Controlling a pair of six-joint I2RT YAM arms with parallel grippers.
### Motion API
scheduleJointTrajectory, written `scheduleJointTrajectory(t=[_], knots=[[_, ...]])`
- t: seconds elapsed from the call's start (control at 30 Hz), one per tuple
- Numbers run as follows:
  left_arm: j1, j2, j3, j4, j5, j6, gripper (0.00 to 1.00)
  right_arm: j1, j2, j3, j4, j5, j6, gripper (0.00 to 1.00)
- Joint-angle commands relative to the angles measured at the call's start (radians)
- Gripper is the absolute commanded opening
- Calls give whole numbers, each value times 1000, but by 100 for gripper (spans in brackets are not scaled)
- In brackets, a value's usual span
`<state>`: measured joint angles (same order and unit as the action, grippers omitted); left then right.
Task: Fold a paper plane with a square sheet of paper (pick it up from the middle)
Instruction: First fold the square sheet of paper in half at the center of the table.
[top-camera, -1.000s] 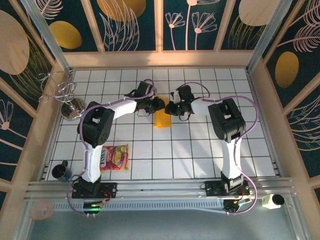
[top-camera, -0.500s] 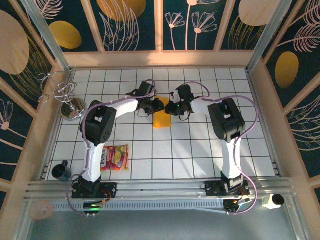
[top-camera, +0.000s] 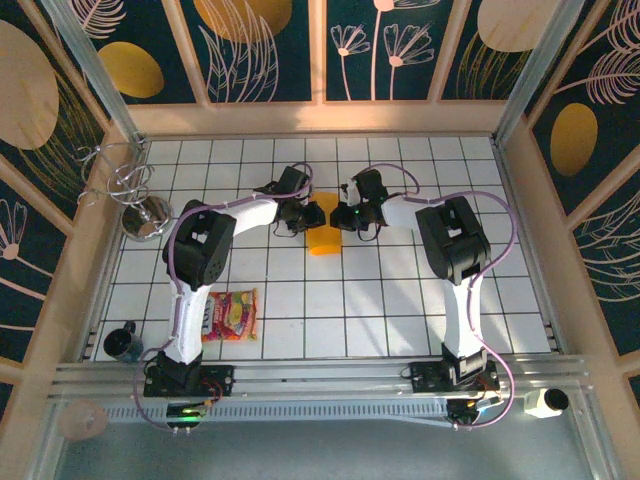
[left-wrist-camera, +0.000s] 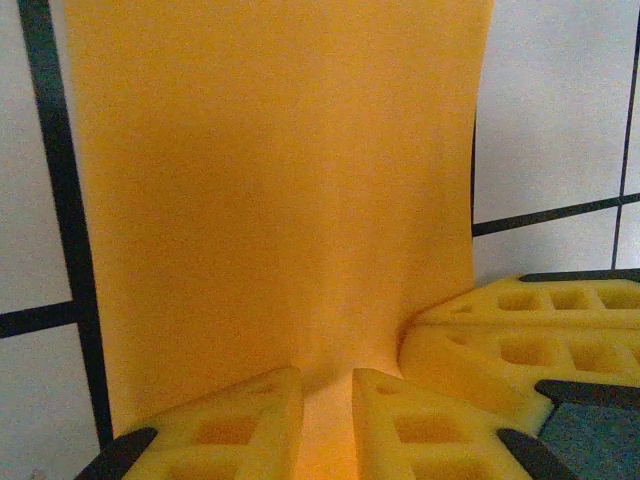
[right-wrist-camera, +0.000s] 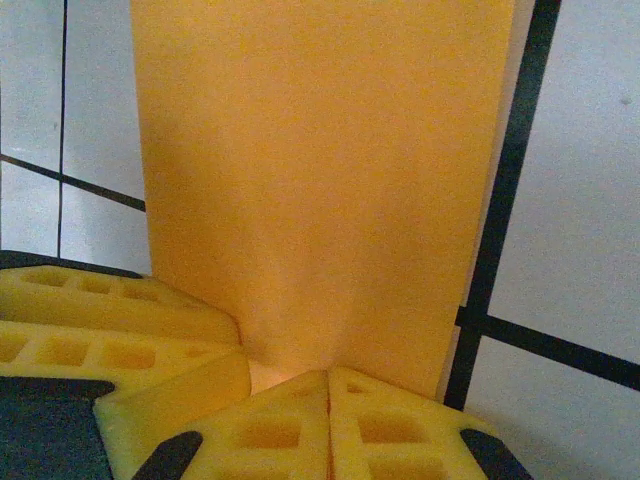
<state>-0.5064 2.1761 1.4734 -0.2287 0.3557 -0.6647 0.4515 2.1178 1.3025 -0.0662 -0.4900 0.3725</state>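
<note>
The square sheet of paper (top-camera: 322, 238) is a folded orange-yellow strip, near end on the white tiles and far end low between both grippers. My left gripper (top-camera: 313, 212) comes in from the left and my right gripper (top-camera: 338, 215) from the right, nearly touching. In the left wrist view the paper (left-wrist-camera: 280, 180) runs down into the narrow gap of the left gripper (left-wrist-camera: 327, 375), which is part open. In the right wrist view the paper (right-wrist-camera: 320, 170) puckers where the right gripper (right-wrist-camera: 329, 375) pinches its edge, pads pressed together. No paper plane shape shows.
A red-and-yellow snack packet (top-camera: 229, 315) lies near the left arm's base. A metal wire stand (top-camera: 135, 205) sits at the far left and a dark cup (top-camera: 122, 342) at the near left corner. Wooden walls ring the tiled floor.
My left arm has come down, bringing its gripper lower over the paper's far end. The right gripper has stayed put.
</note>
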Motion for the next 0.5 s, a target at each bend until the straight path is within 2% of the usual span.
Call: scheduleJointTrajectory(t=[0.0, 0.3, 0.47], knots=[[29, -2, -39, -64, -40, 39, 21, 22, 104, -60, -206, 49, 3, 8], [153, -125, -231, 42, -7, 47, 22, 14, 107, -57, -220, 48, -9, 8], [163, -195, -238, 124, 56, 27, 22, 13, 113, -33, -237, 48, -30, 8]])
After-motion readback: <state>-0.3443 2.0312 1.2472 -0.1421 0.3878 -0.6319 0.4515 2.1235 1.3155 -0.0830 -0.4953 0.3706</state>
